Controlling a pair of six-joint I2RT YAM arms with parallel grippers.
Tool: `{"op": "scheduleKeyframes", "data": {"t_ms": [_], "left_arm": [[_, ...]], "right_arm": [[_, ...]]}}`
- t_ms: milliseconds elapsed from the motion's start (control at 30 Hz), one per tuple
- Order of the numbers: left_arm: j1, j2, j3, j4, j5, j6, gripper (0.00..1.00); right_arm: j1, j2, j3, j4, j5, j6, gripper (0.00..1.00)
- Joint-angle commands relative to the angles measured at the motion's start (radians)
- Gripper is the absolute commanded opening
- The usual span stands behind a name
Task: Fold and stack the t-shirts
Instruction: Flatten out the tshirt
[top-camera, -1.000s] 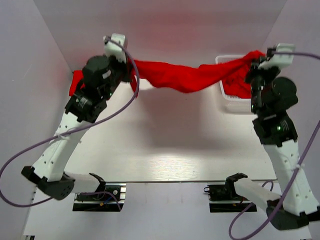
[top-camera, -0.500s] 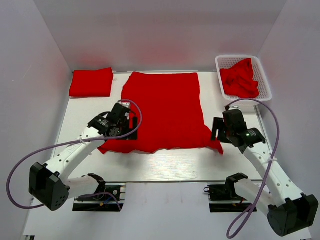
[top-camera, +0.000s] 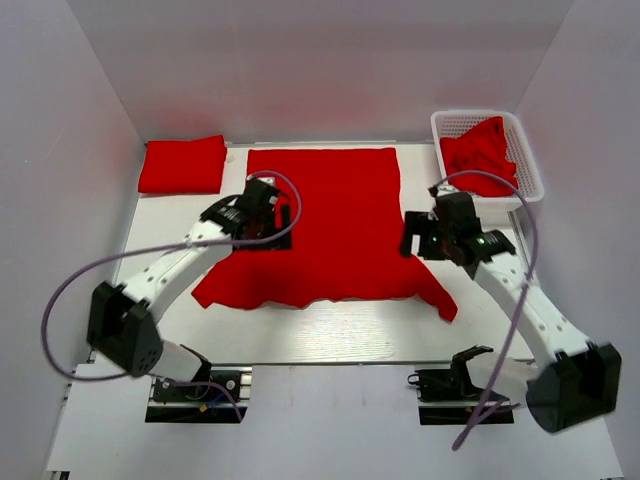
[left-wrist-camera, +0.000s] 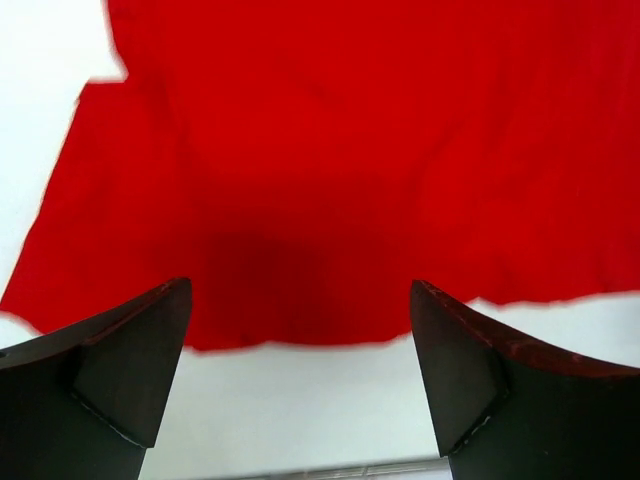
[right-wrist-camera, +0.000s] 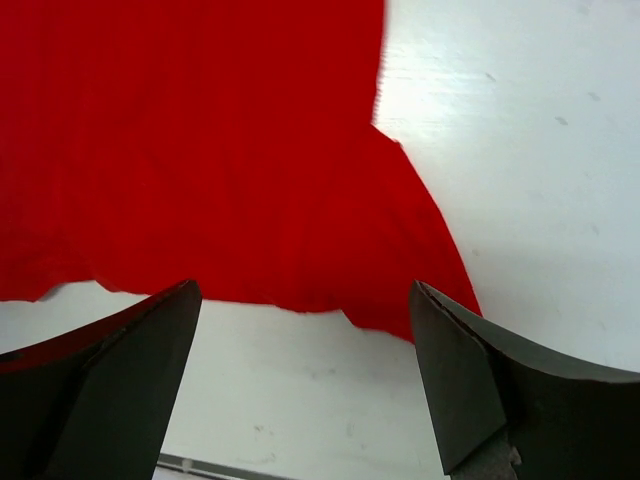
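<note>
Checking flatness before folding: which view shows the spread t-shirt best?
Top external: nearly the whole spread t-shirt shows, outline included. Each wrist view catches only part of it along one edge.

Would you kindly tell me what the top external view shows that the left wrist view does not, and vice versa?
Only the top external view shows the folded t-shirt at the far left, the white basket holding crumpled t-shirts, and the right hand near the spread t-shirt's right edge. Only the left wrist view shows the left hand up close, its fingers wide apart with nothing between them. Both show that spread t-shirt lying flat on the white table.
</note>
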Motion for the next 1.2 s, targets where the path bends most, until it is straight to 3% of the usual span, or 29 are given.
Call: {"op": "scheduleKeyframes", "data": {"t_ms": [0,67,100,300,533,700,933,1000,1067,1133,1167], "left_arm": [[0.010,0.124,0.079,0.069,-0.013,0.012,1.00],[0.033,0.197,0.091,0.086,0.013,0.003,1.00],[0.033,0.216,0.092,0.097,0.024,0.003,1.00],[0.080,0.290,0.026,0.118,0.078,-0.046,1.00],[0.123,0.328,-0.062,0.148,0.118,-0.082,1.00],[0.145,0.408,-0.050,0.195,0.147,-0.060,1.00],[0.154,0.567,0.125,0.331,0.270,0.053,1.00],[0.154,0.654,0.180,0.406,0.373,0.084,1.00],[0.145,0.730,0.295,0.445,0.469,0.131,1.00],[0.120,0.856,0.440,0.441,0.657,0.165,1.00],[0.120,0.895,0.487,0.432,0.658,0.176,1.00]], "right_arm": [[0.007,0.168,0.091,0.161,-0.130,-0.077,0.90],[0.004,0.225,0.116,0.186,-0.141,-0.092,0.90],[0.004,0.362,0.187,0.192,-0.143,-0.104,0.90],[0.002,0.683,0.401,0.203,-0.212,-0.132,0.90],[-0.002,0.879,0.467,0.204,-0.198,-0.075,0.90],[0.002,0.844,0.316,0.259,-0.215,-0.020,0.90],[0.012,0.521,-0.079,0.272,-0.206,0.107,0.90],[0.028,0.424,-0.208,0.250,-0.268,0.121,0.90],[0.065,0.304,-0.292,0.218,-0.432,0.106,0.90],[0.143,0.260,-0.309,0.125,-0.555,0.014,0.90],[0.165,0.235,-0.308,0.089,-0.574,0.014,0.90]]}}
